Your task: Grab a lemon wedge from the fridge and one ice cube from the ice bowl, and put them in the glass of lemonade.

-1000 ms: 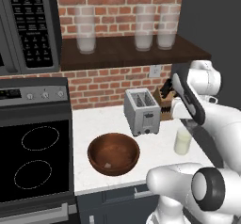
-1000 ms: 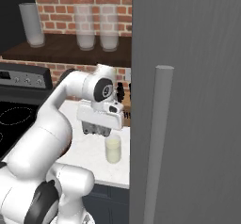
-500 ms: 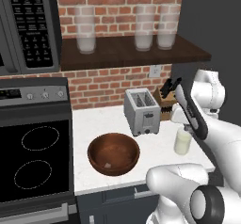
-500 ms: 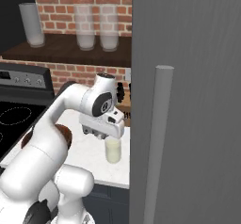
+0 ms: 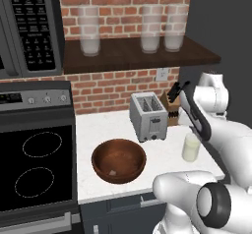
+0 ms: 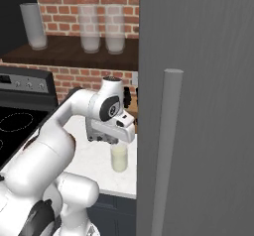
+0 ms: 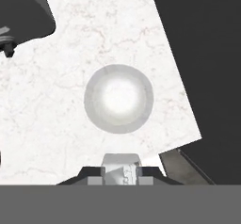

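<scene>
At the bottom centre of the hand view, the two-finger gripper (image 7: 121, 171) pinches a tiny pale translucent ice cube (image 7: 121, 168). The small clear glass of pale lemonade (image 7: 118, 98) sits mid-frame on the white marble counter (image 7: 56, 124), directly below. For a clean drop, I would centre the cube over the rim, lower it closer, then let go.

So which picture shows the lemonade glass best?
The hand view: it looks straight down into the glass, whole and unblocked. The left base view shows it from the side beside the arm. In the right base view the hand covers its top.
</scene>
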You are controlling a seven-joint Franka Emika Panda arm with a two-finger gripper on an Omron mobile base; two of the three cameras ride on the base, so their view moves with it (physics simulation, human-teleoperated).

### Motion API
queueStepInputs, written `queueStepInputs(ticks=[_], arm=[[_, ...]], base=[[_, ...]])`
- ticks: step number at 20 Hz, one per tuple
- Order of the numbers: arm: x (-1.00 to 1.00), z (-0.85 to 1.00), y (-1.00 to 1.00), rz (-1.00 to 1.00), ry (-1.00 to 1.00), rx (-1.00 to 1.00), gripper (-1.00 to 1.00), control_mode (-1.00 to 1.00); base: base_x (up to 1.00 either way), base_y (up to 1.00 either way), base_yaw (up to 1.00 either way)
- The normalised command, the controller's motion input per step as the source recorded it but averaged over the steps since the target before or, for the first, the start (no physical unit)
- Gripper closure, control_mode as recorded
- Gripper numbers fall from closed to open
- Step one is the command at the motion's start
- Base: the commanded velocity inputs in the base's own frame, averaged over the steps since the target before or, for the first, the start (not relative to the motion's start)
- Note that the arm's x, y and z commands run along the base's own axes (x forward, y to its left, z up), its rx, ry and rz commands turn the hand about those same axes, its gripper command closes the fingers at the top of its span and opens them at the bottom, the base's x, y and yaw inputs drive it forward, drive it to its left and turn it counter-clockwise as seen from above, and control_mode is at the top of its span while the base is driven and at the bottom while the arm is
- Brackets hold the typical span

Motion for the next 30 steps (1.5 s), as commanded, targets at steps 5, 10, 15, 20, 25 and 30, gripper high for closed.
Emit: queueStepInputs(ticks=[5, 10, 15, 20, 25, 30], arm=[[0.21, -0.03, -0.11, -0.03, 0.02, 0.00, 1.00, -1.00], [0.00, -0.35, 0.00, 0.00, 0.00, 0.02, 1.00, -1.00], [0.00, -0.25, 0.00, 0.00, 0.00, 0.00, 1.00, -1.00], [0.00, -0.13, 0.00, 0.00, 0.00, 0.00, 1.00, -1.00], [0.00, -0.09, 0.00, 0.00, 0.00, 0.00, 1.00, -1.00], [0.00, -0.04, 0.00, 0.00, 0.00, 0.00, 1.00, -1.00]], base=[[0.00, 0.00, 0.00], [0.00, 0.00, 0.00], [0.00, 0.00, 0.00], [0.00, 0.00, 0.00], [0.00, 0.00, 0.00], [0.00, 0.00, 0.00]])
